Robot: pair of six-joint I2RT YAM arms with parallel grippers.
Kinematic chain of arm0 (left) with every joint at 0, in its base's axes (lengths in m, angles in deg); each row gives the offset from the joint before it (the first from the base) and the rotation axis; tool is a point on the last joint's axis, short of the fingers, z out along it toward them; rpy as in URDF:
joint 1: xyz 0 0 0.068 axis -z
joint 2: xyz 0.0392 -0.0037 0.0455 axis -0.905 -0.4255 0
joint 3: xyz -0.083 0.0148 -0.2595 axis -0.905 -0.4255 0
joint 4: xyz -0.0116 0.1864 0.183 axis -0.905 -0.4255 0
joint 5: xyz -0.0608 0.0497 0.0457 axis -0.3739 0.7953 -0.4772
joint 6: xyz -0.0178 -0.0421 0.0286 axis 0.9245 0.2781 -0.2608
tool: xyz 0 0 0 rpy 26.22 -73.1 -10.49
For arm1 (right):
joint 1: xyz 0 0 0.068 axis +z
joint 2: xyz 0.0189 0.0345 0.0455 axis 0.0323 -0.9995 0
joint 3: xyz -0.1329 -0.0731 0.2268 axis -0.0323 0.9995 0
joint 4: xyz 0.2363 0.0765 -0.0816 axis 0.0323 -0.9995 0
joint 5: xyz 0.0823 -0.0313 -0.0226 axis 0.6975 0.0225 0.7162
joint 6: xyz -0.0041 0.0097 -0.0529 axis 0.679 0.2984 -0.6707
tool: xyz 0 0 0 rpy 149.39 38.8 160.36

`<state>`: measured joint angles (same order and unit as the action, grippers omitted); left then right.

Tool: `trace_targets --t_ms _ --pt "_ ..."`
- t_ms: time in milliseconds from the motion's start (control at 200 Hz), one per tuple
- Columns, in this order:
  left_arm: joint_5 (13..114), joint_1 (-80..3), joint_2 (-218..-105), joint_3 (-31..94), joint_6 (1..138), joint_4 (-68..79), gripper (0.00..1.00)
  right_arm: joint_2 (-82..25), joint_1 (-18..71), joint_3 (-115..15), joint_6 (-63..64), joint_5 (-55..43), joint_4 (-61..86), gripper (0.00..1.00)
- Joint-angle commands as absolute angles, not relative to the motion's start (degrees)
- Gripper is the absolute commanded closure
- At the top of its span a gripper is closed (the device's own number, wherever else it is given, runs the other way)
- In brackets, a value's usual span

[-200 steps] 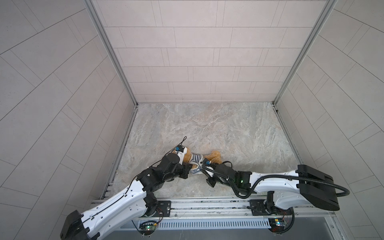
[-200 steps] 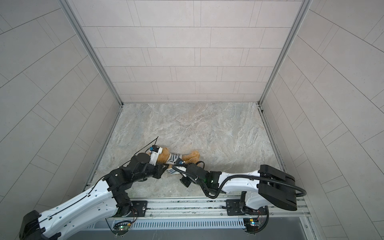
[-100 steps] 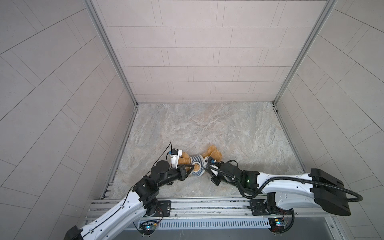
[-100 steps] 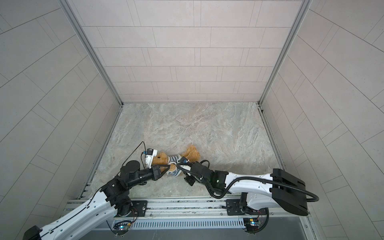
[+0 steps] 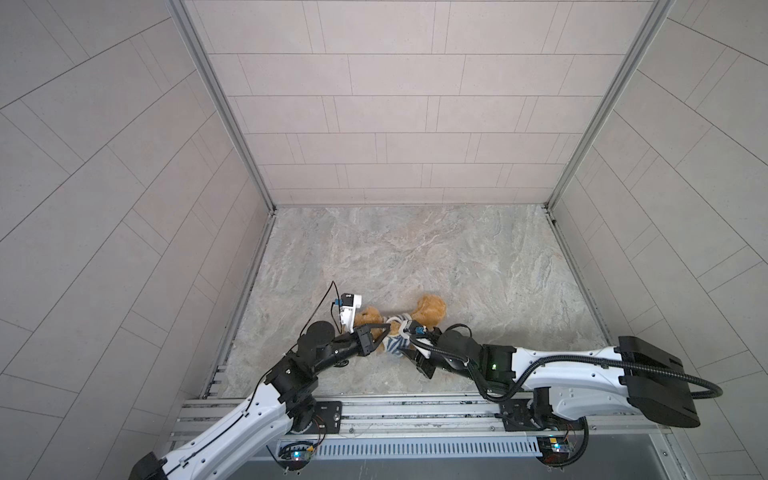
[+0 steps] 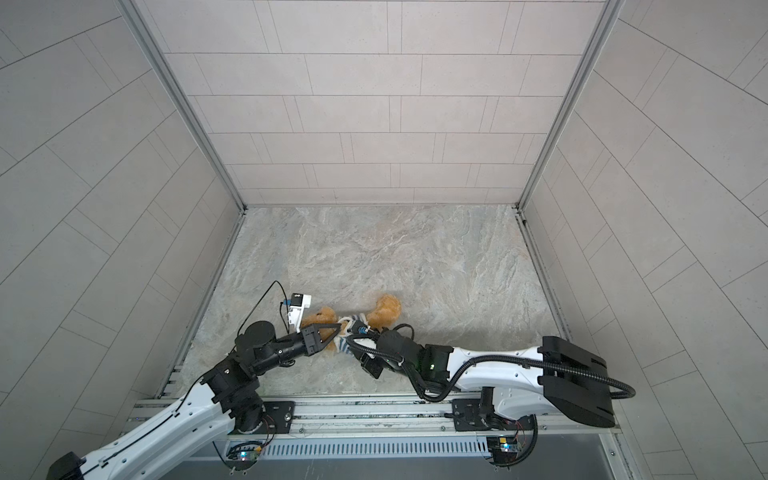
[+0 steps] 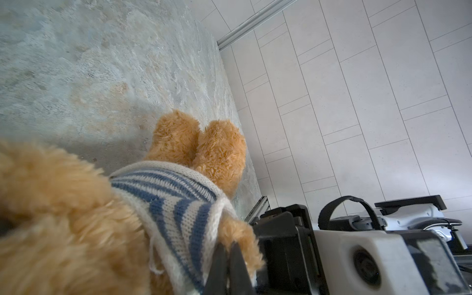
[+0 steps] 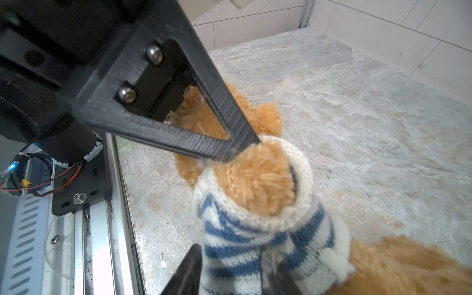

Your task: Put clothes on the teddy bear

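Where two hands (image 8: 242,149) (image 8: 231,265) meet, one bear (image 5: 430,311) — shirted

Paired overhead views, two close wrist views

teddy bear (image 5: 430,309) on table (image 5: 457,257), near front

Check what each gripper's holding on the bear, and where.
Left gripper is shut on the striped sweater's sleeve cuff, at the teddy bear's paw. Right gripper straddles the sweater body; grip unclear.
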<state>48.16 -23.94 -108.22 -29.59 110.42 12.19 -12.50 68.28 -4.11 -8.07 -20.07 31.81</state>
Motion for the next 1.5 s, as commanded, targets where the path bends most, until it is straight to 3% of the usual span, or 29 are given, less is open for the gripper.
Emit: trace_targets --t_ms 0,170,631,886,1156,1372,1497 --pt "46.44 -24.21 -107.81 -30.1 110.82 16.88 1.0 -13.99 68.67 -6.9 -8.36 -21.9 35.4 0.7" --pt "45.41 -24.21 -107.45 -29.74 110.91 17.8 1.0 -14.81 68.65 -6.63 -7.52 -24.77 35.44 1.0" --pt "47.57 -24.68 -103.38 -28.48 110.75 17.84 1.0 -10.29 68.64 -2.6 -4.93 -27.06 24.44 1.0" --pt "48.79 -24.74 -102.78 -29.21 111.77 17.5 1.0 -5.44 68.6 1.09 -4.88 -23.91 26.93 1.0" --pt "48.06 -24.81 -104.21 -30.53 113.61 21.37 1.0 -9.74 68.58 -2.58 -5.73 -23.7 27.64 0.93" --pt "47.69 -24.76 -103.88 -31.35 113.77 21.43 1.0 -7.49 68.61 -3.63 -5.59 -24.01 30.71 0.59" --pt "47.6 -24.75 -103.88 -31.38 113.42 20.68 1.0 -8.2 68.47 -6.02 -7.35 -24.41 31.92 0.55"
